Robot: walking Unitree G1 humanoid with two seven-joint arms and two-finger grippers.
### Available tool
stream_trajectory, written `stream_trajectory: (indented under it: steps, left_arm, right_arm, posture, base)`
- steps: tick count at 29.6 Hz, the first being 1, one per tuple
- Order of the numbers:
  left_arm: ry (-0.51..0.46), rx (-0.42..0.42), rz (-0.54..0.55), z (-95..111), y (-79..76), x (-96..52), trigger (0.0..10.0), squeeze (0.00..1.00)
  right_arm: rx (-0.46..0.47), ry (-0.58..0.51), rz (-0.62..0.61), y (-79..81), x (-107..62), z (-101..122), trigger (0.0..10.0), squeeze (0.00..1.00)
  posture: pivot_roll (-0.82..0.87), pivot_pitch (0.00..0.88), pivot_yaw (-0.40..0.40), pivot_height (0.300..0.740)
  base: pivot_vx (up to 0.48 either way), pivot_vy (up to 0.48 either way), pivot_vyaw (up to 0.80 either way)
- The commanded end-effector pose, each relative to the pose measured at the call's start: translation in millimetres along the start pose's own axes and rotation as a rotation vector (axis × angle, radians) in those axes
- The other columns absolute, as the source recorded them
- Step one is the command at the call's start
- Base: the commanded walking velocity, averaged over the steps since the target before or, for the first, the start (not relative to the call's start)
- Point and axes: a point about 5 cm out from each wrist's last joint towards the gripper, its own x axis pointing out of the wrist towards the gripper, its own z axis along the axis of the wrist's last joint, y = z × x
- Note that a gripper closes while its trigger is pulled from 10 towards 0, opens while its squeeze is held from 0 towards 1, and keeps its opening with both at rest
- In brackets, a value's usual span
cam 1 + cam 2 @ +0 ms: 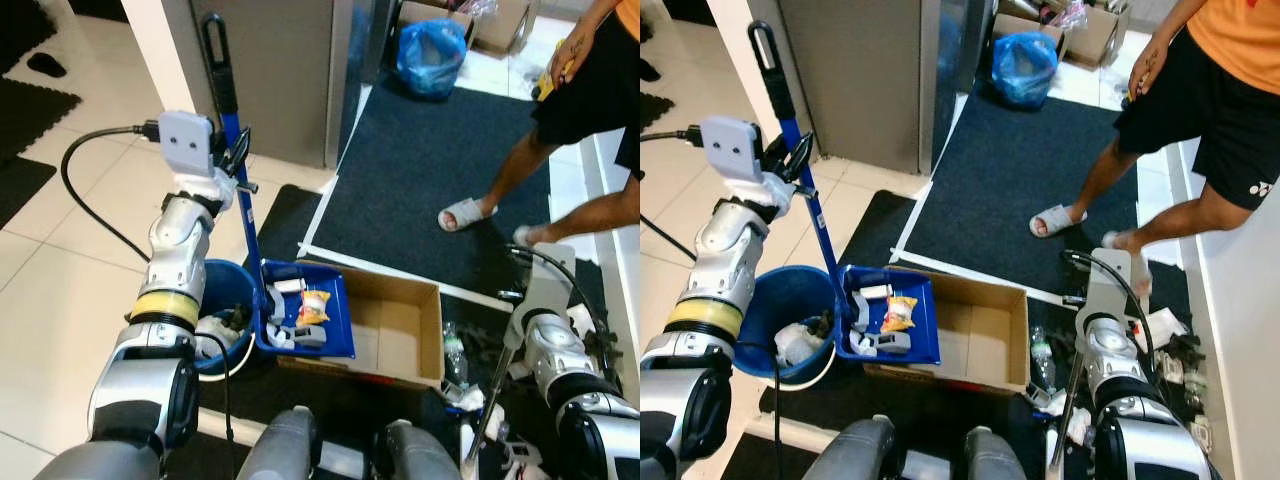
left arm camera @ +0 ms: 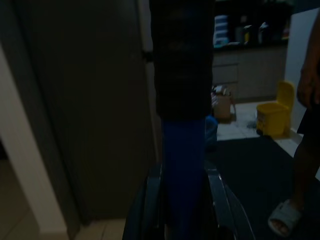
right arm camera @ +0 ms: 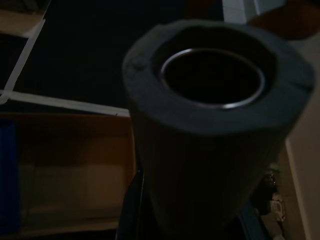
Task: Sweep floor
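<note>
The left gripper is holding the blue dustpan handle just below its black grip, with the fingers closing on either side of the blue shaft. The handle is running down to the blue dustpan, which is tilted over the left part of an open cardboard box on the dark mat, beside a blue bucket. Inside the dustpan a yellow-orange snack wrapper, a small white piece and some grey and white scraps are lying. White crumpled rubbish is showing in the bucket, which is touching the dustpan's side.

The right gripper is gripping a thick dark foam-covered tube, its open metal-ringed end facing the wrist camera; the fingers are lying against its sides, pinching it. In the head views a thin grey broom pole is slanting down beside the right arm, near the mat's right edge. A clear plastic bottle and scattered white litter are lying on the floor just beside the box and around the right arm.

A person in black shorts and white slippers is standing on the far right part of the mat. A blue bin bag is resting at the mat's far edge.
</note>
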Motion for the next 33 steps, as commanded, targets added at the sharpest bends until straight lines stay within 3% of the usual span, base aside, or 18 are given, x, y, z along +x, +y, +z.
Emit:
stream_trajectory:
  steps: [1,3,7,11,15,23,27,33]
  left_arm:
    - [-0.049,0.101,-0.008,17,6.9,7.3,10.0,0.00]
    - [-0.062,0.176,-0.027,24,2.6,19.0,10.0,0.00]
    - [-0.075,0.207,-0.035,29,-0.7,24.1,10.0,0.00]
    - [-0.124,0.252,-0.086,41,-16.0,36.2,10.0,0.00]
    - [-0.199,0.285,-0.183,52,-44.6,46.6,10.0,0.00]
    - [-0.265,0.264,-0.260,58,-72.2,52.2,10.0,0.00]
    - [-0.349,0.248,-0.336,67,-102.3,55.6,10.0,0.00]
    - [-0.384,0.294,-0.381,71,-113.4,55.3,10.0,0.00]
  right_arm:
    - [-0.005,0.073,-0.009,-4.5,-7.1,-22,10.0,0.00]
    - [0.012,0.045,-0.007,-4.3,-9.3,-23,10.0,0.00]
    - [0.015,0.034,-0.006,-4.0,-10.3,-24,10.0,0.00]
    - [0.024,0.013,-0.002,-2.8,-11.5,-23,10.0,0.00]
    - [0.031,-0.015,-0.003,-2.9,-11.5,-19,10.0,0.00]
    - [0.035,-0.040,0.001,-2.6,-11.9,-16,10.0,0.00]
    - [0.042,-0.052,0.001,-1.6,-13.9,-17,10.0,0.00]
    - [0.052,-0.059,0.000,-1.6,-14.5,-17,10.0,0.00]
  posture:
    - [0.17,0.203,-0.006,0.740]
    - [0.16,0.217,0.003,0.740]
    - [0.15,0.217,0.007,0.740]
    - [0.14,0.216,0.013,0.740]
    - [0.14,0.216,0.016,0.740]
    - [0.13,0.212,0.023,0.740]
    - [0.12,0.207,0.032,0.740]
    - [0.12,0.209,0.037,0.740]
  base:
    - [0.000,0.000,0.00]
    - [0.000,0.000,0.00]
    - [0.000,0.000,0.00]
    - [0.000,0.000,0.00]
    - [0.000,0.000,0.00]
    - [0.000,0.000,0.00]
    - [0.000,0.000,0.00]
    - [0.000,0.000,0.00]
